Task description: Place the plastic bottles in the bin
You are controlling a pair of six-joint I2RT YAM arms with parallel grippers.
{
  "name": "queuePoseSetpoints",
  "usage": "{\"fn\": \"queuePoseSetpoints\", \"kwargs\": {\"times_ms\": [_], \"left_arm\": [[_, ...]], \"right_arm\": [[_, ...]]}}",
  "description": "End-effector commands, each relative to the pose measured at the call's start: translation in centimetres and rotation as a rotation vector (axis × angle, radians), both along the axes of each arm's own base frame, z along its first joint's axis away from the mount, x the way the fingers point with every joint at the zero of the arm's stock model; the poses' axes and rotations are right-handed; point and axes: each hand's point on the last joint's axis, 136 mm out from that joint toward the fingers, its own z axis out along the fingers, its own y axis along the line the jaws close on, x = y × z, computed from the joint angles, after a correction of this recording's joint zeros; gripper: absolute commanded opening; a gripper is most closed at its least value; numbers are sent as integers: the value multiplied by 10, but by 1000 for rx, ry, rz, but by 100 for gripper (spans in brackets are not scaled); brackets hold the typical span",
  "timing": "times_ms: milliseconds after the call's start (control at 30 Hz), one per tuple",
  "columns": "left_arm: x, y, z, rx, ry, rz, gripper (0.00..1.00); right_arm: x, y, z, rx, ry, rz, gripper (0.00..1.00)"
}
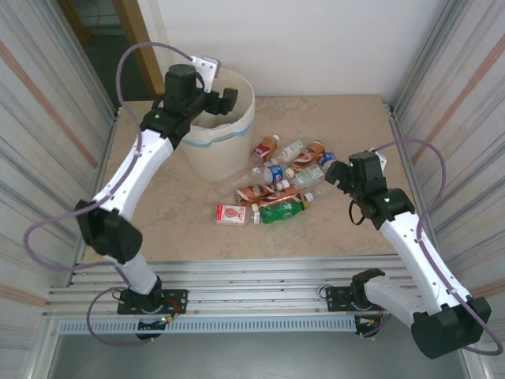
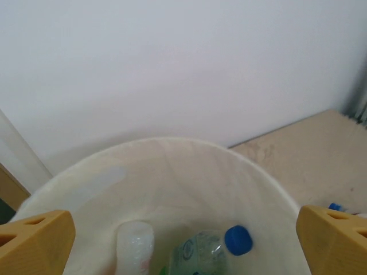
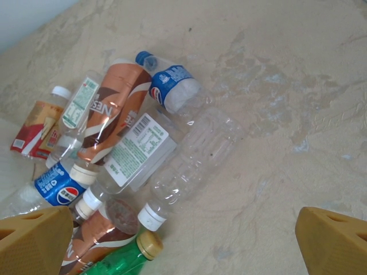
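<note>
Left pincer [image 1: 226, 100] spread wide, empty, over bin [image 1: 237, 130] at desk [image 1: 347, 118] rear left. Blue-capped bottle [image 2: 200, 253] lies inside. Right pincer [image 1: 338, 175] spread wide, empty, just right of plastic bottles [image 1: 276, 188] piled mid-desk.

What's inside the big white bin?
In the left wrist view, the bin holds a clear bottle with a blue cap and another pale bottle. Anything beneath them is covered.
</note>
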Motion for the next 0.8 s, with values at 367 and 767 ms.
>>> {"fn": "queuePoseSetpoints", "kwargs": {"times_ms": [367,767], "left_arm": [[-118,37,-56,-356,93,207,99],[-194,63,-208,-548,353,584,97]], "right_arm": [[3,-5,-20,-50,64,-10,98],[7,-3,-26,-52,78,-2,98]]}}
